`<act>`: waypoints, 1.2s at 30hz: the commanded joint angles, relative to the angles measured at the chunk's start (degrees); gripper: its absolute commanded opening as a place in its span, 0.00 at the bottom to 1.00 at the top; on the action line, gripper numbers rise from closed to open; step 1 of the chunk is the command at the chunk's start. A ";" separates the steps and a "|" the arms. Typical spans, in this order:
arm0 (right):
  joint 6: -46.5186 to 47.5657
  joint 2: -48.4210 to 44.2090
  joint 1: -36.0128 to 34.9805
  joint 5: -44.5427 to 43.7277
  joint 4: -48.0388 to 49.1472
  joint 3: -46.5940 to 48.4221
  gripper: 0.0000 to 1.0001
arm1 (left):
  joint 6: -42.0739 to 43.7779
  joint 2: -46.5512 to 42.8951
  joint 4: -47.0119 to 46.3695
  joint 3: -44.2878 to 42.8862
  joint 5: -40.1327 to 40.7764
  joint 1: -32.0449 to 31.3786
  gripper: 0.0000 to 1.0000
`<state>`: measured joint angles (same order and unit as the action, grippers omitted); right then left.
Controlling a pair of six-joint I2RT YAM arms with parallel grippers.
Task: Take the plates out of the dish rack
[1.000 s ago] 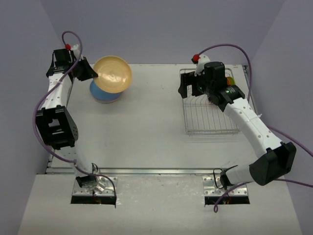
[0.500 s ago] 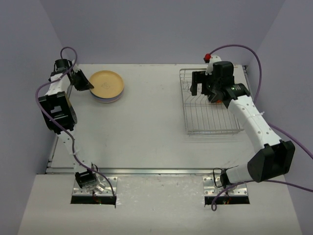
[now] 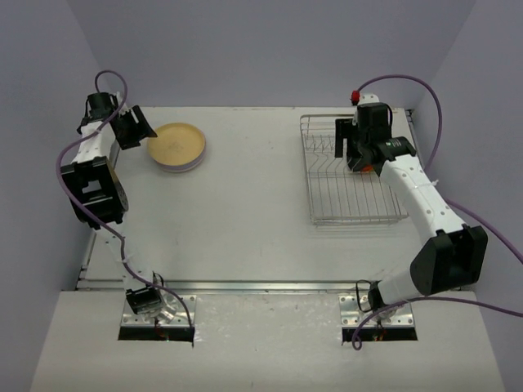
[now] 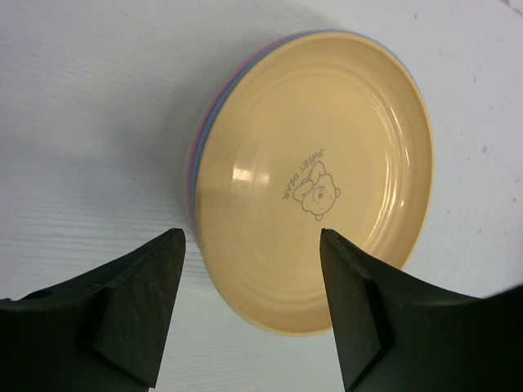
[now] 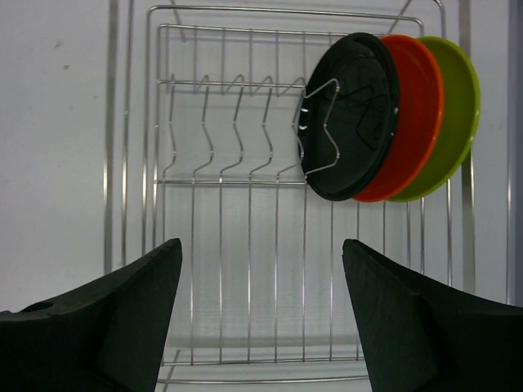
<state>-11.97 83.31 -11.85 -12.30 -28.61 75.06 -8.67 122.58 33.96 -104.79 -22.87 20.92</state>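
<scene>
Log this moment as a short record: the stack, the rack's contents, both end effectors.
stack: tan plate on top of plate stack
rack: dish rack holds black plate, orange plate, lime green plate, all upright
left end effector: open, empty, beside stack
right end effector: open, empty, above rack
</scene>
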 commanded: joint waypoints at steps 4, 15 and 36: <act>5.35 6.18 1.89 -18.73 4.59 3.52 0.61 | 9.01 -22.31 -11.91 5.44 18.58 -6.23 0.65; 7.31 17.11 7.75 -15.17 6.99 10.05 0.42 | 19.76 -42.02 -19.02 25.42 29.13 -20.23 0.68; 6.63 27.91 11.45 -4.14 7.08 15.39 0.23 | 19.71 -45.27 -17.88 30.23 29.50 -20.25 0.69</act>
<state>-5.04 109.87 -0.45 -18.31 -22.70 87.69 10.55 79.40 17.86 -74.18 6.11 0.47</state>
